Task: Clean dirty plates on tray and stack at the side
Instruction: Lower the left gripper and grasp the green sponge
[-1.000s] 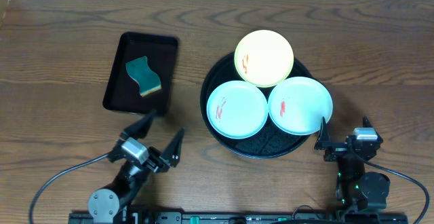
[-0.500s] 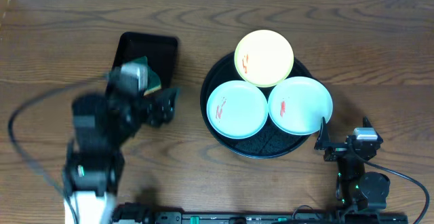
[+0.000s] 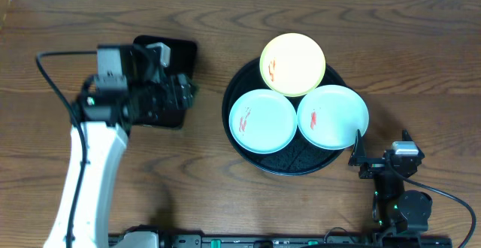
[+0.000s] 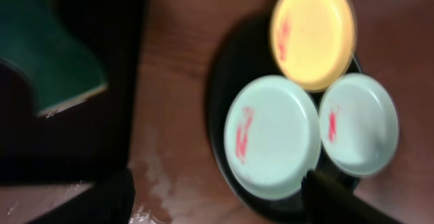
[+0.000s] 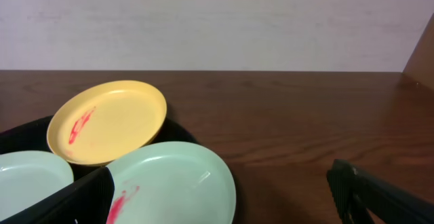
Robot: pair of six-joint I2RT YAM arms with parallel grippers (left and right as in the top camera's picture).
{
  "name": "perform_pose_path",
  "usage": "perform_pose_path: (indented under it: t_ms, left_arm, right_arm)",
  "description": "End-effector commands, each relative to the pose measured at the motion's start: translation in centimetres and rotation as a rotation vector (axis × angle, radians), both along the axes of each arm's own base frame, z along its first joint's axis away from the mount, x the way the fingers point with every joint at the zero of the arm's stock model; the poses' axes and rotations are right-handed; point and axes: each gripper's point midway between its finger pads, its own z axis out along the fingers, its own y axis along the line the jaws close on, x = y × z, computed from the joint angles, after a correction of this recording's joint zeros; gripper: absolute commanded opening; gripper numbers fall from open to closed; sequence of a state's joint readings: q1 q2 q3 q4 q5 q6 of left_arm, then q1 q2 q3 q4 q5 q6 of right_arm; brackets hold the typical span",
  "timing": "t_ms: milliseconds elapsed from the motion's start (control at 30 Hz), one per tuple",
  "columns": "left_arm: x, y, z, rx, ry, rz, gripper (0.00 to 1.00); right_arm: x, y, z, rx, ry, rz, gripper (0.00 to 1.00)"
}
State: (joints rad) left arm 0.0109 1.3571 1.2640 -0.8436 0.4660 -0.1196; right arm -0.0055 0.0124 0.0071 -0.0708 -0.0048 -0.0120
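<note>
**Left arm over the sponge tray, three smeared plates waiting**

Overhead view first. The big round tray (image 3: 293, 163) sits right of centre with all three plates on it: yellow plate (image 3: 293, 64) at the far side, poking out over the rim, blue-green plate (image 3: 262, 121) near-left and another (image 3: 333, 116) near-right. All three touch or overlap, and each has a red smear. The left gripper (image 3: 183, 95) hangs over the small rectangular tray (image 3: 167, 47) on the left. I can't see the sponge from up here because the arm covers it. The right gripper (image 3: 379, 152) sits well above the table at the near right, with one fingertip seen just beside the near-right plate's edge.

In the left wrist view the fingers are spread wide, one in each bottom corner, with nothing between them. It's pretty blurry. The green sponge (image 4: 51, 61) lies in the small tray, way off to the left of the frame and not lined up between the fingers.

In the right wrist view the fingers are also spread and empty. The yellow plate looks tilted, propped on the others.

Stuff that could go wrong, I reckon:
- The left gripper drops where it is and pinches the tray wall instead of the sponge, since it's off to one side.
- With the plates leaning on each other, wiping or lifting one could make the yellow one slide off the rim.
- The right fingertip could nudge the near-right plate if it comes down carelessly.
</note>
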Motion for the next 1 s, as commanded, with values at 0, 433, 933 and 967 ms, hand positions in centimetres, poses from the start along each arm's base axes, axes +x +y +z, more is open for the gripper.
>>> perform_pose_path:
  t_ms: [0,433,933,967]
  left_arm:
    - [2.9,3.0,3.4,0.052,0.0,0.136,0.8]
    - [9.3,11.0,-2.6,0.217,0.173,0.618,0.8]
    - [10.9,11.1,-16.9,0.232,0.469,0.698,0.8]
    - [10.8,11.1,-17.7,0.239,0.482,0.684,0.79]
  right_arm:
    - [0.0,-0.3,-0.1,-0.011,0.002,-0.009,0.99]
    - [0.0,-0.3,-0.1,-0.011,0.002,-0.009,0.99]
    - [0.0,-0.3,-0.1,-0.011,0.002,-0.009,0.99]
    - [0.0,-0.3,-0.1,-0.011,0.002,-0.009,0.99]
